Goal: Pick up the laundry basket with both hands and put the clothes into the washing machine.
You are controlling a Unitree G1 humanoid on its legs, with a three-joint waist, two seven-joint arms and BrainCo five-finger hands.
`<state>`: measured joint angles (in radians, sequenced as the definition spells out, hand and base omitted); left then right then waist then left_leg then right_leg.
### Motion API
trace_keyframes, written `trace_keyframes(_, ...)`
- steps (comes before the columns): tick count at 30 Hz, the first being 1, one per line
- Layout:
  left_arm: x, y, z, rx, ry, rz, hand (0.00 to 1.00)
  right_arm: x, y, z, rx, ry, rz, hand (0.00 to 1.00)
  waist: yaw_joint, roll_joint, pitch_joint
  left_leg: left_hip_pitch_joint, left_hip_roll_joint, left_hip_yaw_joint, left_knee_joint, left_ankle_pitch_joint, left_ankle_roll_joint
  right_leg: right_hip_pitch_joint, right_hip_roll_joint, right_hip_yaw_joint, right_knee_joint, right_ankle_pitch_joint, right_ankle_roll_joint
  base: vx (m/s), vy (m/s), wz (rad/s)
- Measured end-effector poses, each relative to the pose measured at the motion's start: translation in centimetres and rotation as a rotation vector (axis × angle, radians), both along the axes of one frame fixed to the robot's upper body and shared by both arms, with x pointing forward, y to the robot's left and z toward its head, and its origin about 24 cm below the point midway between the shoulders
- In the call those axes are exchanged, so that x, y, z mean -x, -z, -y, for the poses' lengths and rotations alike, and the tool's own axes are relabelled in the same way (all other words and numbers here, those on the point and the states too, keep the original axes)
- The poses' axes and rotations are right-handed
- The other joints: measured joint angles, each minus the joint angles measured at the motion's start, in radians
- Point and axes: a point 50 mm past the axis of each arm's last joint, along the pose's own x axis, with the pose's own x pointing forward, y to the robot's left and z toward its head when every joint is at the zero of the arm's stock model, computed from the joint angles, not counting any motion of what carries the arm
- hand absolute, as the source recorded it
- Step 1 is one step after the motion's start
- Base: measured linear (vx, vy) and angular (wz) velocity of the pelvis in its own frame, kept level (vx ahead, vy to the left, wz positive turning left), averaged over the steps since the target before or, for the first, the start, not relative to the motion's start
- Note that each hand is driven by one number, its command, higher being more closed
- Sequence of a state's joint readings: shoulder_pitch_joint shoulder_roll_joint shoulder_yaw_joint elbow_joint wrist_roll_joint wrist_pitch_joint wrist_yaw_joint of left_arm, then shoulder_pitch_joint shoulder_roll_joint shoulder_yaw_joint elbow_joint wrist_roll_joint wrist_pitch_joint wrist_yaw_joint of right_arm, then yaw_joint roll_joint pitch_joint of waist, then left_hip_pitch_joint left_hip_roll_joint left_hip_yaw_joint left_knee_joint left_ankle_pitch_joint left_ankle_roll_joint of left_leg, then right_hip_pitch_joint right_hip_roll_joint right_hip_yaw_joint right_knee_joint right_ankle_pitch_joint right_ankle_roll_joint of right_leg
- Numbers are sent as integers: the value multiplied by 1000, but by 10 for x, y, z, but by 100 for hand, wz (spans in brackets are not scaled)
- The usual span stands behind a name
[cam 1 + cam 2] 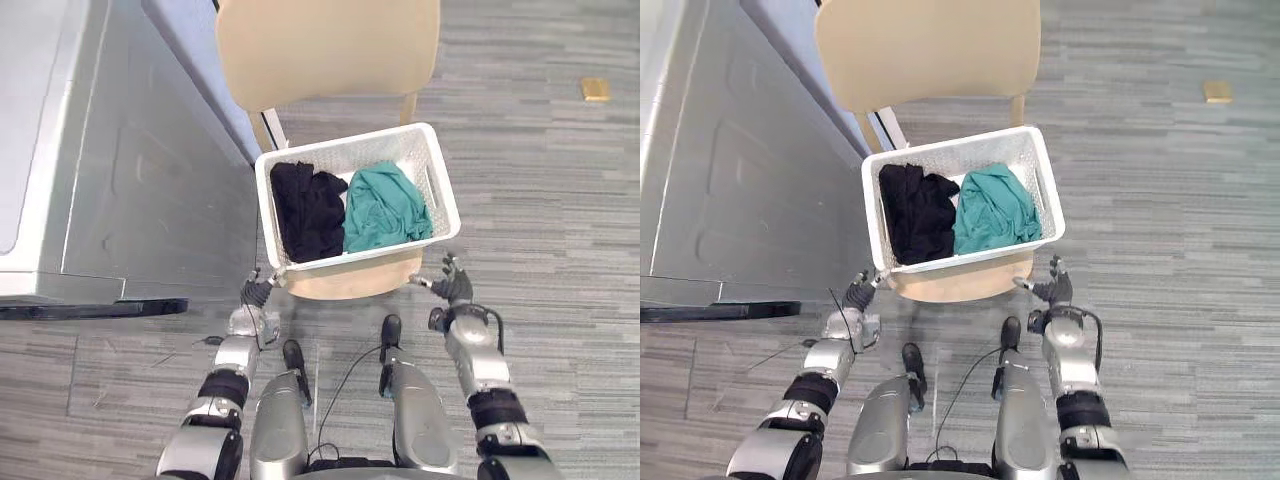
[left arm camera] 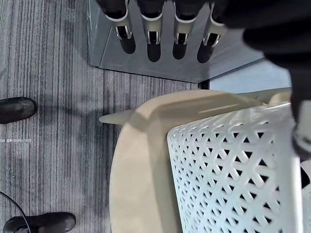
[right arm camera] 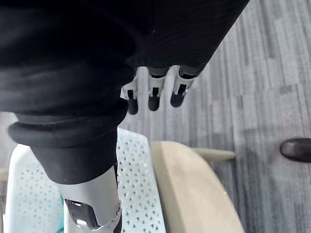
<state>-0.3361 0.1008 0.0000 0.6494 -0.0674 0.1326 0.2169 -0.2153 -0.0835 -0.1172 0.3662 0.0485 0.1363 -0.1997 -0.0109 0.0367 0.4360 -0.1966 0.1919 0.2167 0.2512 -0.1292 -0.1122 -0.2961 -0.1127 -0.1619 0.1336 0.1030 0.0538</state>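
A white lattice laundry basket point(image 1: 437, 186) rests on the seat of a beige chair point(image 1: 330, 45), holding a black garment point(image 1: 307, 208) and a teal garment point(image 1: 385, 207). My left hand point(image 1: 258, 292) hovers open just below the basket's near left corner, apart from it. My right hand point(image 1: 452, 283) is open near the basket's near right corner, not touching. In the left wrist view straight fingers point(image 2: 153, 41) point past the basket wall point(image 2: 233, 170). The right wrist view has straight fingers point(image 3: 154, 94) above the basket point(image 3: 133, 184) and the seat edge.
The grey washing machine point(image 1: 110, 160) stands at the left, with its dark door edge point(image 1: 95, 308) jutting out near my left arm. A small tan object point(image 1: 595, 89) lies on the grey carpet at the far right.
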Motion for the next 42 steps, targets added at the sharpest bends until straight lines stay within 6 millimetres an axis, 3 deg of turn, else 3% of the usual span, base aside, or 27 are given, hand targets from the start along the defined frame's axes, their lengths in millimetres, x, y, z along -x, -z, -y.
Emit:
trace_keyframes(3,14,-2,4,16,15,45,0,12,11,9,-15,29,-38,0,-2,1,-27,32,2,-4,-4,1,2,32,3,-1,-1,-4,0,28,7,0)
trace_keyframes(8,42,4,2,98,16,66,0,38,26,45,-95,193,-78,0,-3,5,-83,105,4,-11,-5,3,0,112,6,-9,-7,-15,3,78,21,5)
trace_keyframes(13,72,26,-6,137,41,-22,0,66,38,76,-94,291,-124,0,-3,8,-148,137,-1,-32,-17,2,1,170,1,-35,-33,-22,12,37,26,18)
trace_keyframes(15,85,36,-6,146,63,-76,0,79,42,87,-87,322,-148,0,-4,13,-158,135,2,-51,18,-14,17,166,-12,-60,45,-69,8,-25,1,32)
trace_keyframes(18,99,45,-7,143,73,-131,0,95,53,86,-92,311,-201,0,-11,11,-190,160,-2,-74,-16,-19,13,164,-44,-78,103,-110,1,-55,-31,30)
trace_keyframes(20,115,56,-5,141,65,-189,0,103,62,79,-101,275,-240,0,-7,18,-209,112,41,-78,322,-87,-5,152,-55,-76,136,-116,-11,-32,26,-9)
trace_keyframes(21,120,59,-3,153,62,-207,0,104,64,76,-104,261,-249,0,-7,18,-213,111,50,-82,388,-95,-19,151,-55,-70,141,-115,-10,-46,88,-31)
trace_keyframes(22,127,64,4,185,65,-229,0,109,68,72,-111,241,-269,0,-13,38,-231,126,56,-99,435,-95,-27,143,-55,-56,145,-108,2,-24,178,-13)
trace_keyframes(23,130,66,10,208,69,-237,0,114,72,69,-123,235,-287,0,-28,56,-248,139,40,-123,385,-130,-59,121,-60,-49,147,-90,17,-42,224,-7)
trace_keyframes(24,129,66,11,211,70,-236,0,115,74,67,-132,230,-290,0,-34,62,-256,141,29,-123,357,-149,-55,109,-64,-49,141,-76,23,-156,271,-4)
trace_keyframes(25,126,64,13,210,81,-227,0,119,80,56,-167,224,-309,0,-35,57,-263,153,5,-113,281,-181,-54,88,-71,-38,112,-34,32,-175,229,-17)
trace_keyframes(27,121,61,17,205,103,-215,0,125,93,39,-211,186,-364,0,-34,46,-261,184,-21,-71,170,-240,-6,68,-81,-22,41,40,35,-296,255,-27)
trace_keyframes(28,114,58,16,178,129,-198,0,127,102,23,-250,154,-406,0,-25,7,-246,174,-58,-46,169,-235,-3,62,-99,4,-1,89,17,-424,250,-37)
trace_keyframes(29,115,58,17,153,153,-206,0,131,106,14,-265,127,-434,0,-26,-12,-246,155,-86,-29,198,-238,4,63,-112,10,-36,105,-42,-397,187,-45)
trace_keyframes(30,116,58,19,142,166,-208,0,132,107,11,-256,107,-446,0,-28,-22,-241,133,-92,-20,223,-240,26,59,-121,-13,-50,52,-106,-387,185,-38)
trace_keyframes(31,115,58,19,138,168,-207,0,131,107,10,-247,92,-452,0,-30,0,-246,130,-85,-16,213,-230,66,58,-122,-38,-45,-21,-117,-305,137,-39)
trace_keyframes(32,113,56,18,124,166,-198,0,127,107,6,-234,60,-454,0,-28,9,-244,126,-71,20,197,-210,97,34,-135,-68,4,-76,-93,-328,158,-52)
trace_keyframes(33,110,54,12,112,144,-186,0,120,108,-2,-215,-4,-468,0,-21,3,-241,127,-71,50,169,-182,116,-18,-158,-87,258,-93,-74,-282,141,-53)
trace_keyframes(35,113,56,4,100,119,-194,0,120,112,-13,-225,-47,-491,0,-6,0,-239,144,-74,69,136,-155,122,5,-164,-91,481,-156,-38,-249,101,-37)
trace_keyframes(36,118,57,-7,87,86,-206,0,119,114,-29,-244,-105,-502,0,9,-32,-256,146,-89,81,102,-121,127,63,-166,-85,617,-230,6,-168,7,-19)
trace_keyframes(38,124,60,-13,82,67,-223,0,114,112,-44,-255,-170,-492,0,30,-61,-275,118,-100,84,87,-85,129,137,-160,-65,684,-284,64,-119,-69,-8)
trace_keyframes(39,127,61,-14,85,56,-229,0,113,111,-47,-258,-193,-488,0,34,-71,-281,97,-103,84,91,-74,131,164,-155,-46,679,-287,70,-115,-142,-1)
trace_keyframes(40,133,64,-15,90,41,-245,0,106,108,-51,-247,-225,-468,0,42,-80,-286,51,-105,80,118,-57,133,229,-131,2,585,-320,102,-629,-428,-9)
trace_keyframes(41,131,66,7,181,-9,-238,0,68,87,-41,-105,-307,-378,0,81,-26,-260,-88,-70,35,103,67,106,334,-25,15,140,-418,33,-719,-440,-1)
trace_keyframes(42,134,66,7,192,-24,-236,0,71,89,-39,-103,-303,-383,0,81,-26,-257,-68,-70,10,51,101,88,326,-7,10,142,-415,20,-718,-392,-3)
